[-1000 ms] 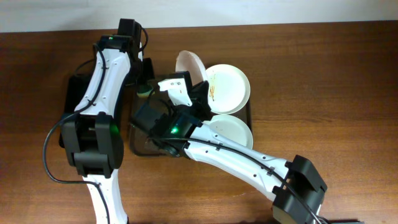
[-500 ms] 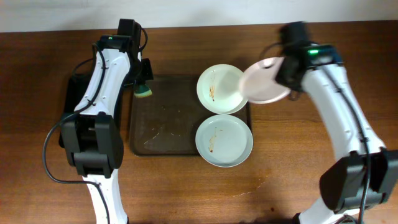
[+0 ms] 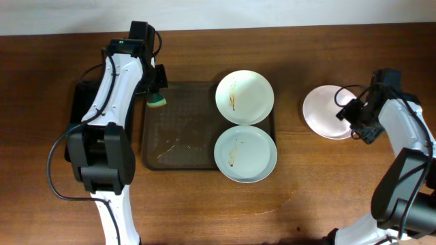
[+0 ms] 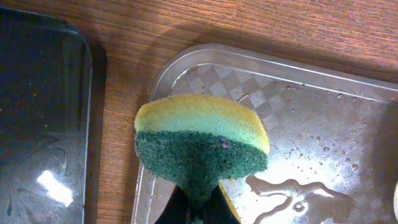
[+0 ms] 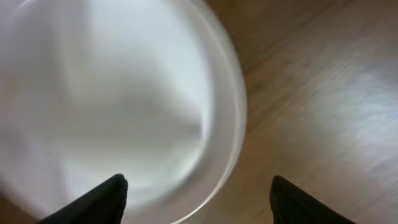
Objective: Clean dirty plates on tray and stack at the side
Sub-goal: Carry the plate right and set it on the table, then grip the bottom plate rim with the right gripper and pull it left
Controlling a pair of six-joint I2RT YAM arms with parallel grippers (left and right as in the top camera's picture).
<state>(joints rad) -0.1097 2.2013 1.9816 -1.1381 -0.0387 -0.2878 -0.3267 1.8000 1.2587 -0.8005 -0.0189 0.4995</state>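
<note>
- We see the left gripper (image 4: 198, 210) pinching a sponge (image 4: 202, 140), yellow on top and green beneath, with its fingers pressed together on the green side.
- The sponge hangs over the far left corner of the tray (image 3: 177, 136), whose textured surface shows droplets and a small puddle; we cannot tell whether the sponge touches it.
- Two plates sit on the right part of the tray, the far plate (image 3: 244, 97) and the near plate (image 3: 245, 154), edges just meeting, each with thin brown smears near the centre and each reaching past the tray's rim.
- The third plate (image 3: 325, 111) lies flat on the desk (image 3: 340, 190), well apart from the tray on the right.
- The right gripper (image 5: 199, 193) is spread wide above that plate's rim; the wrist view is blurred.
- A black tray (image 3: 78, 102) lies left of the brown one.
</note>
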